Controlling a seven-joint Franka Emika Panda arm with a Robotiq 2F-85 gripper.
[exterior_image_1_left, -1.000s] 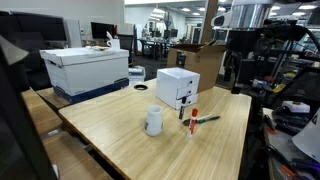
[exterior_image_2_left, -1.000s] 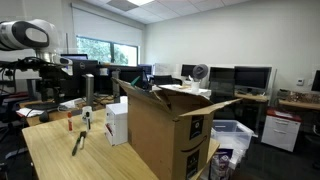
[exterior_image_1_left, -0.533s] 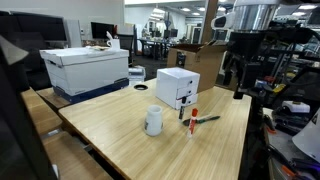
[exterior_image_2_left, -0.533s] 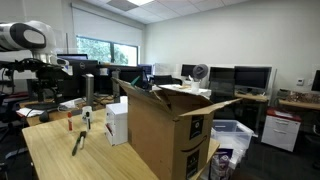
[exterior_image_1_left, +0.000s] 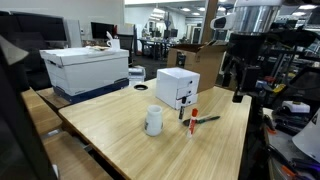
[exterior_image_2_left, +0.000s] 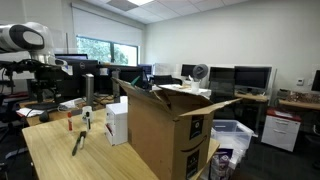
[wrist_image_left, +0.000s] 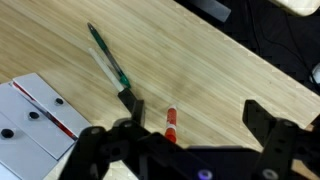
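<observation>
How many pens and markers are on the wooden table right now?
3. A green pen lies flat, a black marker sits close by one end of it, and a red marker is next to that, all near the white box. More could be hidden behind that box.

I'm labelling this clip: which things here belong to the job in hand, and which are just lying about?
Likely in hand, under the open tool: red marker, green pen, black marker.
Lying about: white mug, small white box, lidded white box, cardboard box.
</observation>
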